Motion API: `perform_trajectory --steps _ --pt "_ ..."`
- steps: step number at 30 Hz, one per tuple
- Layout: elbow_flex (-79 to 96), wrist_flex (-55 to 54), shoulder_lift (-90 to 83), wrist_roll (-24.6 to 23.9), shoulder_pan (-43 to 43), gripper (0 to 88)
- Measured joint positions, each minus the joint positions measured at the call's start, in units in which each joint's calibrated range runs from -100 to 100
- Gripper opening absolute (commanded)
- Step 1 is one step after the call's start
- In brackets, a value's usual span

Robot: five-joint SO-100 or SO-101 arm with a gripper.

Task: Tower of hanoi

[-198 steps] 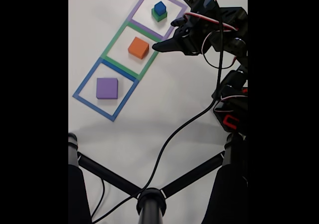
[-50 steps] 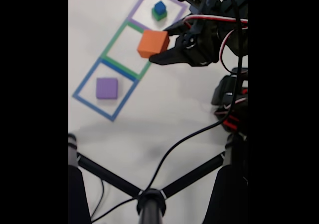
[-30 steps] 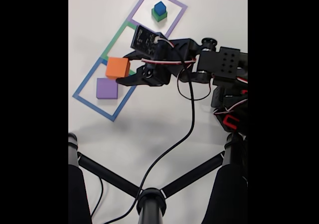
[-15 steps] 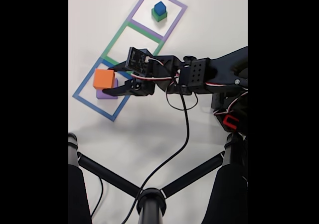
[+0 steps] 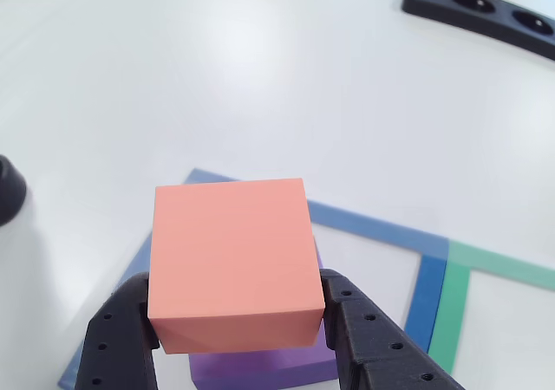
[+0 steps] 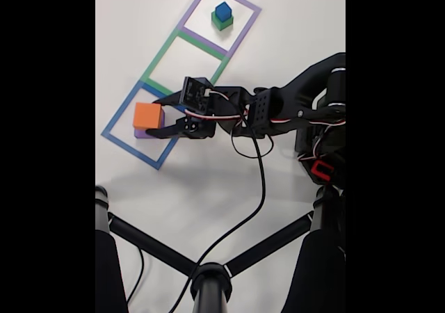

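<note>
My jaws (image 5: 236, 321) are closed on the salmon-orange square foam block (image 5: 232, 264), gripping its two sides directly above the purple square foam block (image 5: 260, 366) inside the blue tape outline (image 6: 117, 120) on the white desk (image 6: 229, 167).

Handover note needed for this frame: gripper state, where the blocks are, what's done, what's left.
Gripper: shut on the salmon-orange block, held directly over the purple block in the blue tape square.
Whether the orange block already rests on the purple one cannot be told.
Green block with the blue cube on top sits in the purple tape square.
Green tape square holds nothing.
Done: orange brought over purple.
Left: release orange on purple, then move blue and green across to finish the tower.
</note>
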Motion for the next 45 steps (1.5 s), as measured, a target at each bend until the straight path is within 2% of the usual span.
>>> perform_trajectory --steps 7,27,45 --pt "-1.74 -4.82 6.08 0.00 -0.82 10.2" --pt "-3.83 -8.43 12.49 0.00 0.16 10.8" --pt "-4.70 -11.08 14.77 0.00 0.16 22.7"
